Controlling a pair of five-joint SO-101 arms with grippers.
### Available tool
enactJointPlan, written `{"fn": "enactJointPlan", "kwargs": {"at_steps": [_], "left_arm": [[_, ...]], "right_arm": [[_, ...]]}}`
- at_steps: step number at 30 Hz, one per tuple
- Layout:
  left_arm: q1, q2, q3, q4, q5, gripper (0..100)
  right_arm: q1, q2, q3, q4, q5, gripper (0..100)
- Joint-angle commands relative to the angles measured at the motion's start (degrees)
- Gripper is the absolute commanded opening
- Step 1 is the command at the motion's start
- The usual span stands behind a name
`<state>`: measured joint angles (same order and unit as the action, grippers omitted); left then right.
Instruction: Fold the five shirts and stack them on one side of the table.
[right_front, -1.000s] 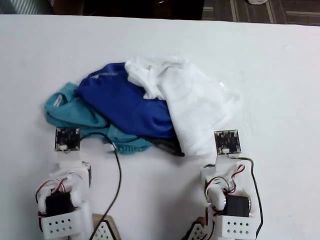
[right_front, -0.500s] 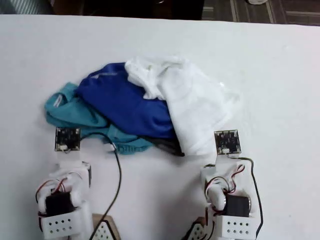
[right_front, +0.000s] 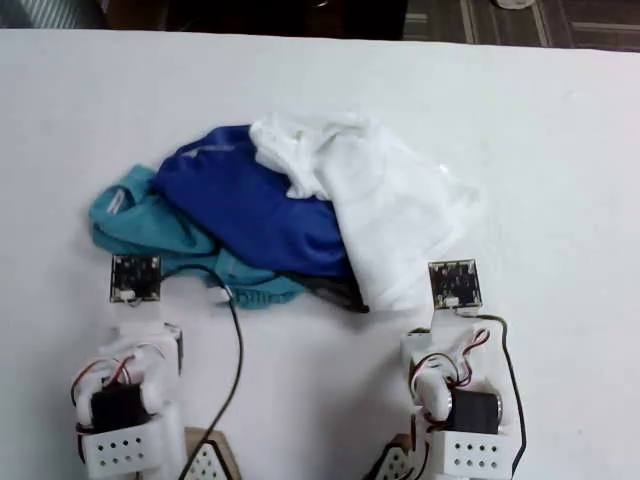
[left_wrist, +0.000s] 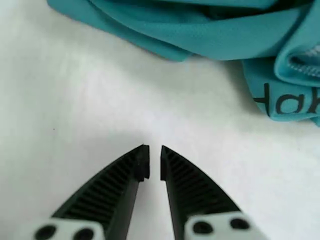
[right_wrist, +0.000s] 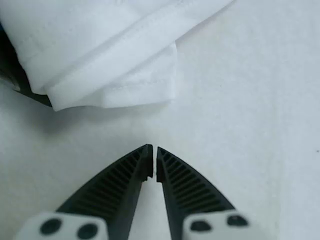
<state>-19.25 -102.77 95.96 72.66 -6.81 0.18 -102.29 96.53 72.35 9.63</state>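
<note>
A heap of shirts lies mid-table: a teal shirt (right_front: 140, 225) at the left, a royal blue shirt (right_front: 250, 205) over it, a white shirt (right_front: 385, 215) at the right, and a dark one (right_front: 335, 290) peeking from under the front edge. My left gripper (left_wrist: 154, 162) is shut with nothing in it, hovering over bare table just short of the teal shirt (left_wrist: 210, 35). My right gripper (right_wrist: 154, 162) is also shut and holds nothing, a short way from the white shirt's hem (right_wrist: 115, 75). Both arms (right_front: 130, 400) (right_front: 455, 395) sit folded back at the near edge.
The white table (right_front: 560, 150) has wide free room to the left, right and behind the heap. A black cable (right_front: 235, 360) runs from the left arm toward the front edge. The table's far edge meets a dark floor.
</note>
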Motion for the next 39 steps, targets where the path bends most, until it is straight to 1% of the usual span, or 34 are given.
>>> {"fn": "enactJointPlan", "kwargs": {"at_steps": [1, 5, 10, 13, 16, 19, 21, 23, 25, 26, 29, 32, 36, 39], "left_arm": [[2.73, -0.09, 1.19, 0.35, 0.26, 7], [5.19, -0.09, 1.19, 0.35, 0.26, 7], [11.08, -0.09, 1.19, -0.18, 0.44, 7], [12.04, -0.09, 1.19, -4.92, 0.18, 7], [9.67, -0.09, 1.19, -10.9, 0.26, 7], [6.33, -0.09, 1.1, -13.45, 0.18, 7], [4.4, -0.09, 0.4, -13.8, 0.18, 7], [2.55, -0.09, -1.1, -11.69, -0.97, 7], [0.88, -0.09, -3.21, -8.7, -4.75, 7], [-0.26, -0.09, -4.09, -7.91, -6.77, 7], [-4.04, -0.09, -7.34, -7.82, -12.48, 7], [-7.12, 0.18, -14.29, -7.74, -16.44, 7], [-9.23, 0.35, -25.71, -5.98, -17.14, 7], [-9.32, 0.97, -30.55, -5.8, -16.88, 7]], "right_arm": [[-0.75, -0.66, 0.44, -0.22, 0.26, 2.4], [-3.74, -0.66, 0.44, -4.88, 0.09, 2.4], [-8.66, -0.66, 0.44, -7.25, 0.0, 2.4], [-11.21, -0.75, 0.44, -7.34, 0.0, 2.4], [-11.38, -0.75, 0.18, -6.99, 0.44, 2.4], [-11.82, -0.75, 0.09, -6.2, 1.76, 3.0], [-11.38, -0.75, -0.79, -5.76, 7.74, 7.8], [-11.38, -0.66, -1.76, -5.58, 13.54, 14.4], [-11.82, -0.66, -2.55, -5.58, 13.63, 18.7], [-11.91, -0.66, -2.81, -5.58, 12.92, 19.1], [-11.91, -0.75, -2.99, -5.67, 11.87, 17.3], [-11.38, -0.66, -6.77, -5.58, 11.69, 15.0], [-11.65, -0.4, -15.47, -5.41, 11.6, 14.8], [-11.82, -0.31, -22.07, -5.23, 11.52, 14.8]]}}
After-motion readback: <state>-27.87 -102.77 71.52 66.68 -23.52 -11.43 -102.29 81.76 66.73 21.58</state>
